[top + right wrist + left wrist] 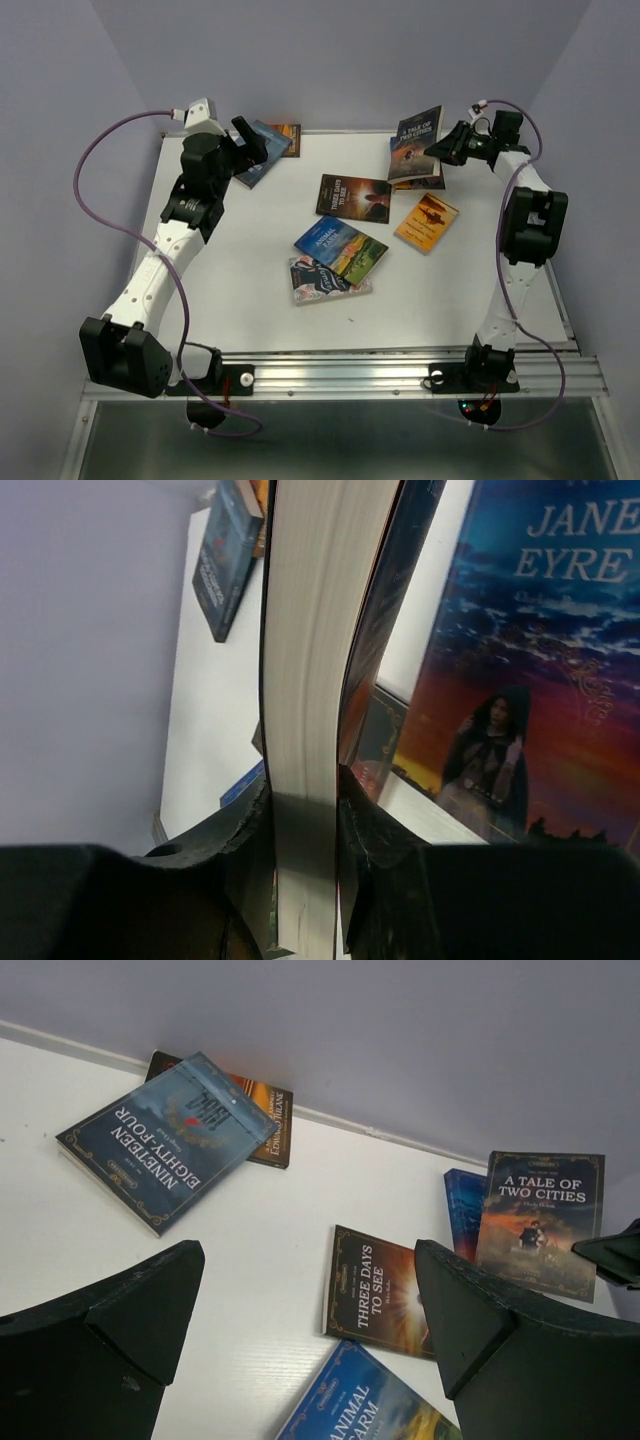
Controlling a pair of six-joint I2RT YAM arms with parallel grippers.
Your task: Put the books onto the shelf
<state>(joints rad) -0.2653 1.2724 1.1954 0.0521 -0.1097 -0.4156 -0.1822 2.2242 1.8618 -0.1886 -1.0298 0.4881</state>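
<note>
My right gripper (447, 148) is shut on the books' "A Tale of Two Cities" (417, 135), held upright at the back right; its page edge (315, 680) sits between my jaws (305, 810). "Jane Eyre" (520, 680) lies flat beside it. My left gripper (252, 140) hangs open and holding nothing at the back left (310, 1300), near "Nineteen Eighty-Four" (165, 1140), which rests tilted on another book (262, 1120). "Three Days to See" (354, 197), "Animal Farm" (341, 247), an orange book (427, 222) and a flowered one (325, 280) lie mid-table. The shelf is out of view.
The white table (250, 300) ends at purple walls at the back and sides. A metal rail (350, 372) with both arm bases runs along the near edge. Purple cables loop beside each arm.
</note>
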